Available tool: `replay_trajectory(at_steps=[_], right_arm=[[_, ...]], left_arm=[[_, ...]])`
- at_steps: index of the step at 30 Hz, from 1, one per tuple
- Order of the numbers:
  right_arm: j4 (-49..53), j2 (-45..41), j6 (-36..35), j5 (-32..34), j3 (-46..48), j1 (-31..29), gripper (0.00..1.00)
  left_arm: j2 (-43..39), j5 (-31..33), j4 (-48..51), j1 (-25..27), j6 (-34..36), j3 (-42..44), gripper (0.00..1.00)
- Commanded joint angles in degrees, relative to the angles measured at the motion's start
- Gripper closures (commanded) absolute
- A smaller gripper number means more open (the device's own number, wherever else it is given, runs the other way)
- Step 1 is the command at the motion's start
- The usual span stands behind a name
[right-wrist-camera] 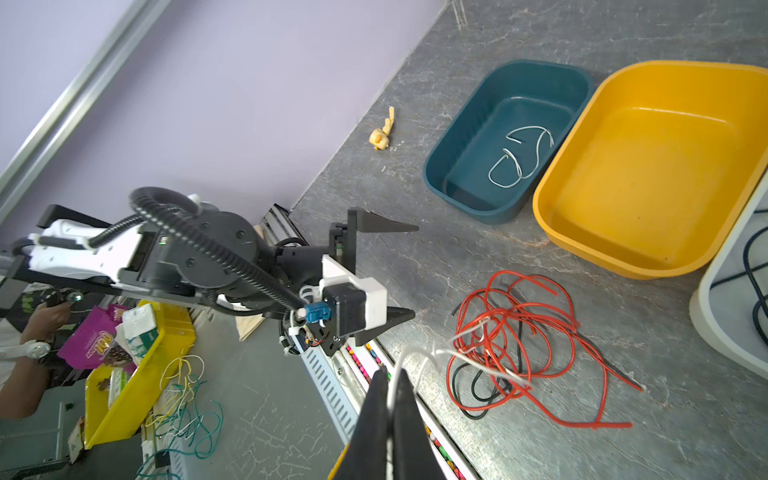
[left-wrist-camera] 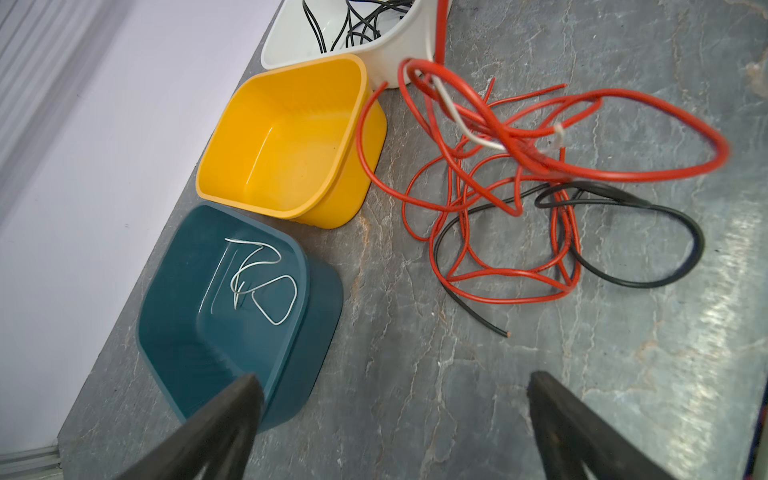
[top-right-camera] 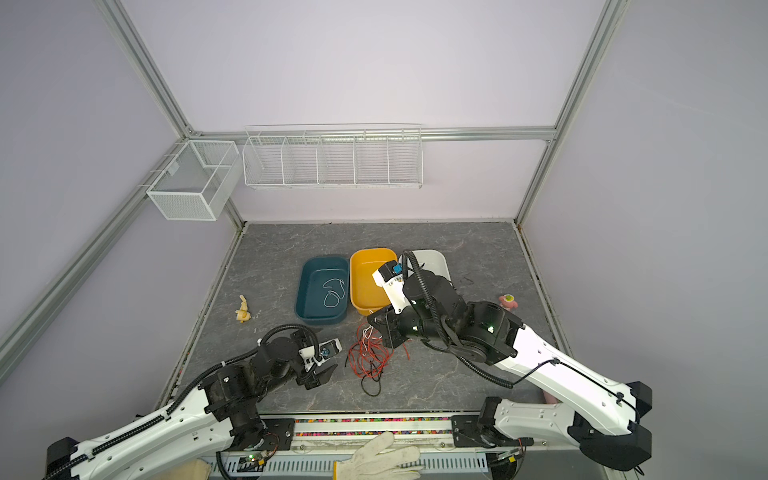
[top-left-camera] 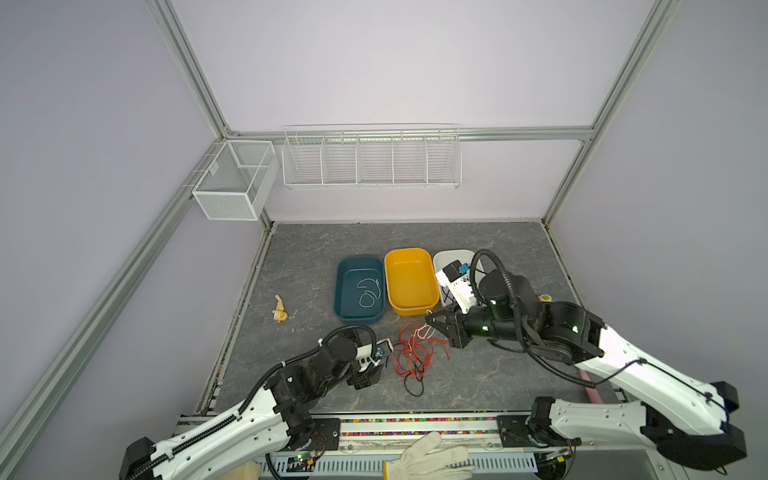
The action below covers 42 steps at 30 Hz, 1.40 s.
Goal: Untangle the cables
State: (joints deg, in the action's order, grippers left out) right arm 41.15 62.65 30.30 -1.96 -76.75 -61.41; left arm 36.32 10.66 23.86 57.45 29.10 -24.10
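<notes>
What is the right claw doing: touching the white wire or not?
Touching. In the right wrist view the right gripper is shut on the white cable, which runs out from between its jaws.

Left gripper (left-wrist-camera: 392, 376) jaws spread wide (held low), right gripper (right-wrist-camera: 390, 374) pinched closed

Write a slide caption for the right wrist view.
Right gripper shut on a white cable running from the red tangle.
</notes>
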Motion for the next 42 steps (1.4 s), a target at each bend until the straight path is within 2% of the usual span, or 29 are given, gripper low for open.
replay_trajectory(at_steps=[1,15,18,20,23,29,34,38,42], right_arm=[[-2.4,-1.6,-2.7,-2.2,-1.5,-0.4,0.93],[-1.7,-1.3,-5.8,-0.3,-7.3,-0.4,0.93],[-4.0,-2.5,-6.9,1.8,-5.6,-0.4,0.93],[-3.4,-2.3,-7.0,5.4,-5.2,-0.3,0.93],[-2.0,-0.9,-7.1,7.0,-7.0,0.0,0.93],[-2.2,0.2,-6.3,9.8,-10.3,0.9,0.93],[-3.6,-0.8,-5.3,10.9,-11.0,1.4,0.93],[-3.6,-1.0,-5.0,11.1,-11.6,1.5,0.93],[-3.3,-0.7,-4.9,11.0,-12.6,1.5,0.93]], left_arm=[[-0.5,0.0,-0.9,0.3,-0.3,0.4,0.01],[-1.6,-0.5,-1.4,0.3,-0.3,0.4,0.0],[-2.2,-0.8,-1.7,0.3,-0.3,0.3,0.0],[-3.6,-2.3,-3.1,0.3,-0.8,0.4,0.0],[-6.3,-5.8,-4.1,0.3,-2.4,0.2,0.01],[-6.6,-13.9,-9.3,0.3,-12.0,-2.5,0.01],[-0.8,-22.6,-12.2,0.4,-22.0,-6.0,0.05],[3.2,-24.9,-20.3,0.7,-33.5,-5.4,0.09],[4.8,-25.3,-30.5,1.0,-41.9,-2.6,0.13]])
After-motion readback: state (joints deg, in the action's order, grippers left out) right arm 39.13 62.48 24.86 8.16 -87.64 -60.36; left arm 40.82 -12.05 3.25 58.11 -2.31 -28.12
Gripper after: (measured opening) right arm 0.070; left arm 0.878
